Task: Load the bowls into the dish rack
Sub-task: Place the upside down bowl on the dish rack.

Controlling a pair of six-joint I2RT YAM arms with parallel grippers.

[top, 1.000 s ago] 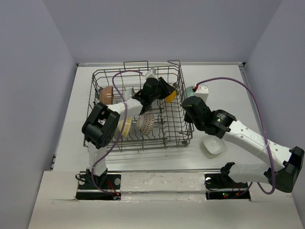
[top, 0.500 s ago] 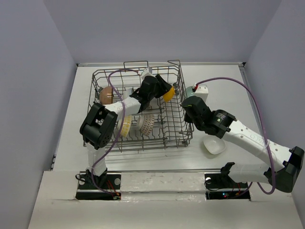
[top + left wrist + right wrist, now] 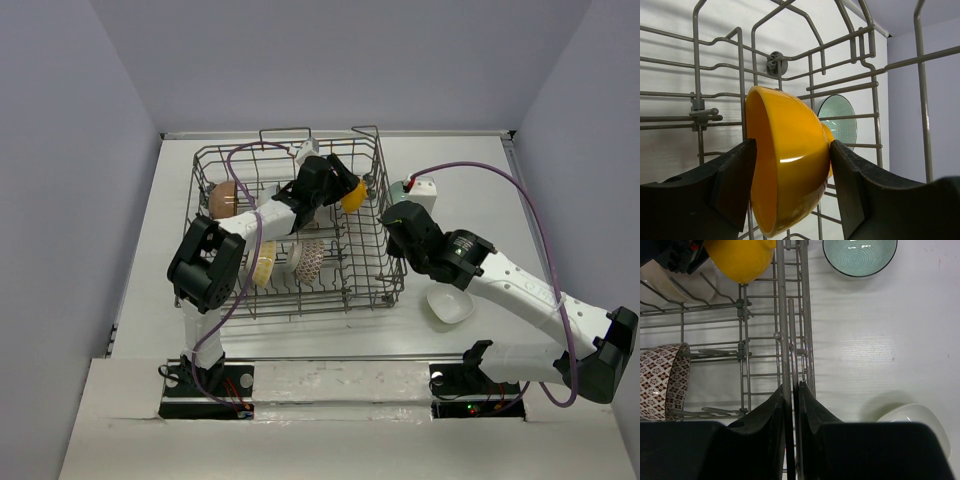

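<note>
An orange-yellow bowl [image 3: 785, 160] stands on edge among the tines at the far right of the dish rack [image 3: 200, 165]. My left gripper [image 3: 792, 145] straddles this bowl [image 3: 352, 195] with its jaws spread wide, one finger on each side. My right gripper [image 3: 792, 387] is shut on a wire of the dish rack's right wall [image 3: 781, 315]. Inside the rack are a brown bowl [image 3: 222, 198], a cream bowl [image 3: 263, 265] and a red-patterned bowl [image 3: 310, 258]. On the table right of the rack sit a pale teal bowl [image 3: 860, 255] and a white bowl [image 3: 449, 305].
The white squarish object [image 3: 425, 188] near the teal bowl [image 3: 402, 187] is the right arm's wrist camera. The rack's tall grid walls [image 3: 740, 60] stand close round the left gripper. Purple cables arch over both arms. Grey walls enclose the table on three sides.
The left gripper's jaws have spread apart around the orange-yellow bowl, and the left arm has shifted a little to the left. The right arm has stayed put.
</note>
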